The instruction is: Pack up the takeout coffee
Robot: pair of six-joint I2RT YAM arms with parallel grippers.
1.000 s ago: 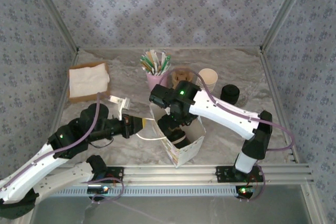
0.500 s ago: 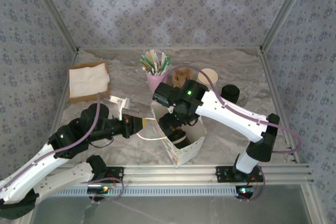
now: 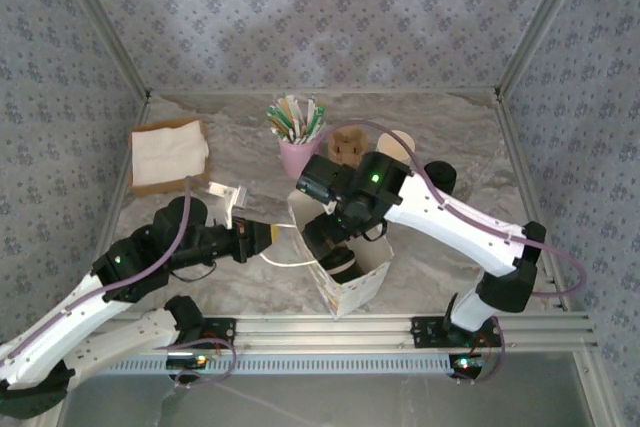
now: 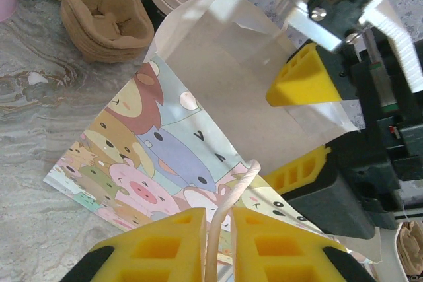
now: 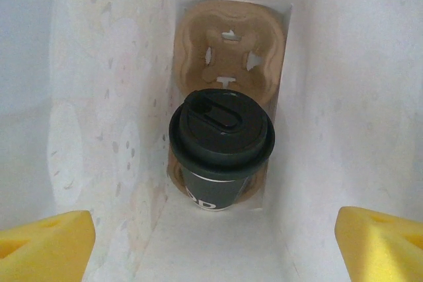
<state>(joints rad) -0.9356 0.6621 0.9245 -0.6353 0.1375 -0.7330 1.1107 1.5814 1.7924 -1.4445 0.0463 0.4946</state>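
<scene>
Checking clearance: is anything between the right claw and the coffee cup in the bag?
Nothing: in the right wrist view the open right claw hangs above the coffee cup, with only bag walls alongside.

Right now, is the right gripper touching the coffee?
Apart. Right wrist view: the right gripper is open, its fingers at the frame's bottom corners, well clear of the coffee.

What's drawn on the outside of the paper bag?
Pastel cartoon animals cover the bag. The left wrist view shows them best.
</scene>
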